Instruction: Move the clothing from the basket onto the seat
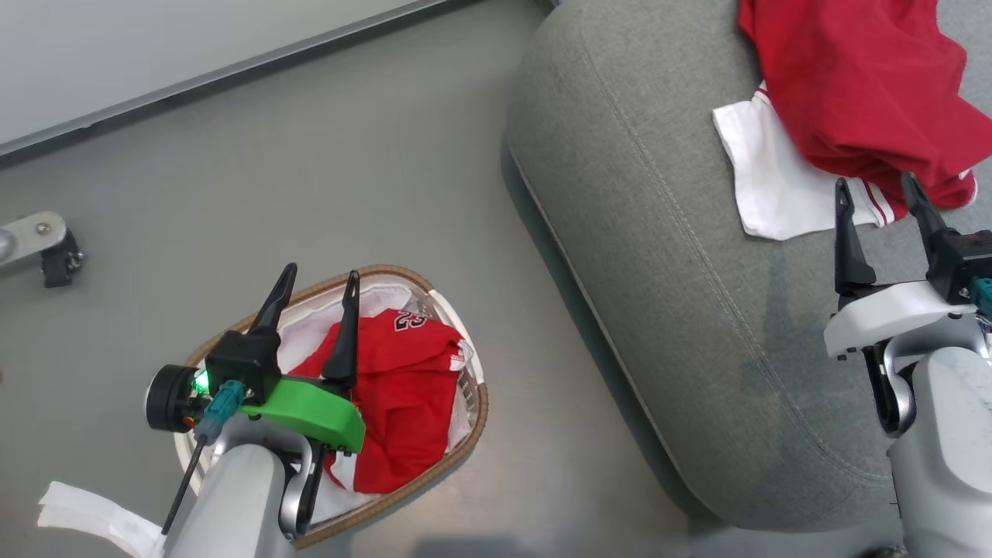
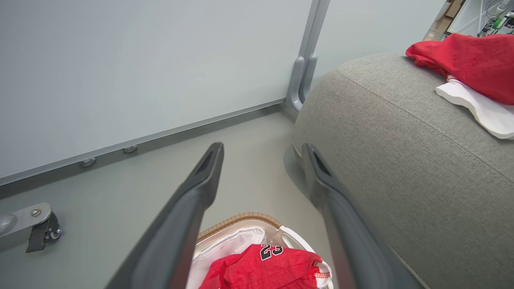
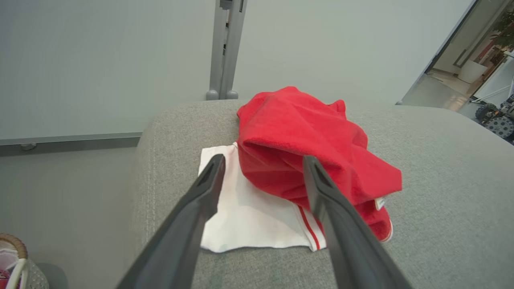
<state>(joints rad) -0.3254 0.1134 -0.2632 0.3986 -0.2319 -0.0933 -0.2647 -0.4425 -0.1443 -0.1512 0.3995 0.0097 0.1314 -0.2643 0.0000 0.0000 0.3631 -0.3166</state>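
Clothing: two soft red sports garments.
- Red garment with white sleeve panel and striped trim [image 1: 860, 93]: lies on large grey fabric sofa [image 1: 659, 271]. Done.
- Red numbered jersey [image 1: 403, 387]: in oval cream laundry basket with brown woven rim [image 1: 482, 403]. Outstanding.
- Left gripper [image 1: 322, 271]: above basket, fingers spread, empty.
- Right gripper [image 1: 874, 180]: over sofa, fingers spread, empty.

Left gripper [image 1: 322, 271] hangs over the oval cream woven-rimmed basket [image 1: 387, 271], fingers parted, empty; right gripper [image 1: 874, 181] well apart from it, likewise parted.

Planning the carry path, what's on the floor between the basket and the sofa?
It's bare: the head view shows plain grey floor between the basket and the sofa.
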